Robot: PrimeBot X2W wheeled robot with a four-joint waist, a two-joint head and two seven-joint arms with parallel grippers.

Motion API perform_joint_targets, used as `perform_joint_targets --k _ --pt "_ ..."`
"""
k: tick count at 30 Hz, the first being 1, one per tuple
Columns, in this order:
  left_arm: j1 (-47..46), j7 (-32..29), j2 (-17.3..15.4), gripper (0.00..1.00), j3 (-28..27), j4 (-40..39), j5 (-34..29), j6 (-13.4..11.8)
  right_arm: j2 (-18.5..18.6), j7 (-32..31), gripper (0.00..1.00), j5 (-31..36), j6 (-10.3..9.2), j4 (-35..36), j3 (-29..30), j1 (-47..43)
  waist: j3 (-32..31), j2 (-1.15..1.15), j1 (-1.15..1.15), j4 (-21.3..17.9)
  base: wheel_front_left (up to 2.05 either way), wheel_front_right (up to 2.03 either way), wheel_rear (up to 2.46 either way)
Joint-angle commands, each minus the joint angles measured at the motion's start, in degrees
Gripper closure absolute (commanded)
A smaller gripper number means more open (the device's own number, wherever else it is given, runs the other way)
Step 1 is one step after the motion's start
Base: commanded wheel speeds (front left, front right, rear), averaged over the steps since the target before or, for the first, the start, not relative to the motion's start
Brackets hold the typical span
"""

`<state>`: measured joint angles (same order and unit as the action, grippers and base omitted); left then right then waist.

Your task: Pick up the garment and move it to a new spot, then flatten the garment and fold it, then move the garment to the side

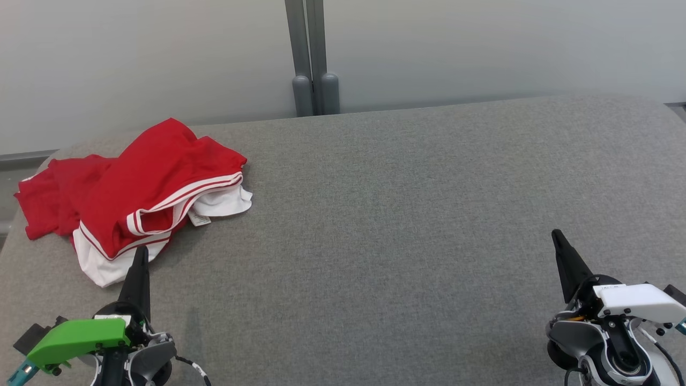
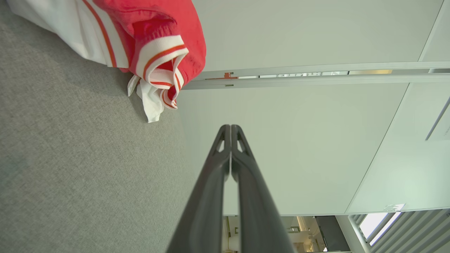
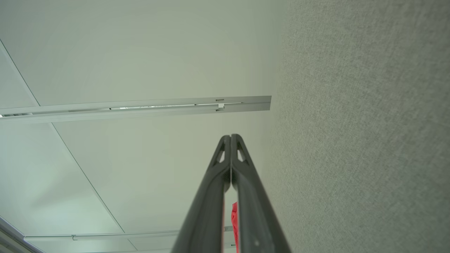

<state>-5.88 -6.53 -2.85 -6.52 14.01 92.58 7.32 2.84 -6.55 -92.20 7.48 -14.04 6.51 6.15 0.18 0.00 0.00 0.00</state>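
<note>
Red cloth with white striped banding, the garment [image 1: 134, 187] lies crumpled in a heap on the far left part of the grey fabric-covered table [image 1: 407, 214]; its leftmost fold sits close to the table's left edge, so a pull that way could drag it over the side. It looks light, soft and quite limp; I expect it to sag and trail from any single hold, and nothing about it seems fragile. The smooth weave may slip out of a thin pinch, while the coarse grey covering could catch the trailing part; a firm pinch on the raised striped hem [image 1: 161, 206], or on the white edge [image 1: 102, 271] at the near side, seems the best place to take hold. A small label [image 1: 198, 219] pokes out beside the hem; it is too slight to lift by.

Just below that white edge, the left fingers [image 1: 141, 257] are pressed together and hold nothing; the left wrist view shows them apart from the cloth, so they must spread before any grasp.

Rightward, the middle of the table is one broad bare stretch, good room for laying the garment flat and folding it; the far edge runs along a pale wall with a grey post [image 1: 312, 64].

At the lower right, the right fingers [image 1: 560, 241] are likewise pressed shut and empty, well apart from the garment; the table's far right corner rounds off behind them.
</note>
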Motion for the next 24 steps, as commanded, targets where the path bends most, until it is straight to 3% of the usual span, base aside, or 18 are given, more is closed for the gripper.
perform_joint_targets --k 1,24 --pt "-0.9 -0.1 -0.1 1.00 -0.1 0.0 -0.4 0.4 0.1 -0.1 1.00 -0.4 0.04 -0.1 -0.1 0.3 0.0 0.00 0.00 0.0 0.00 0.00 0.00" --pt "-0.9 -0.1 -0.1 1.00 -0.1 0.0 -0.4 0.4 0.1 -0.1 1.00 -0.4 0.03 -0.1 -0.1 0.3 0.0 0.00 0.00 0.0 0.00 0.00 0.00"
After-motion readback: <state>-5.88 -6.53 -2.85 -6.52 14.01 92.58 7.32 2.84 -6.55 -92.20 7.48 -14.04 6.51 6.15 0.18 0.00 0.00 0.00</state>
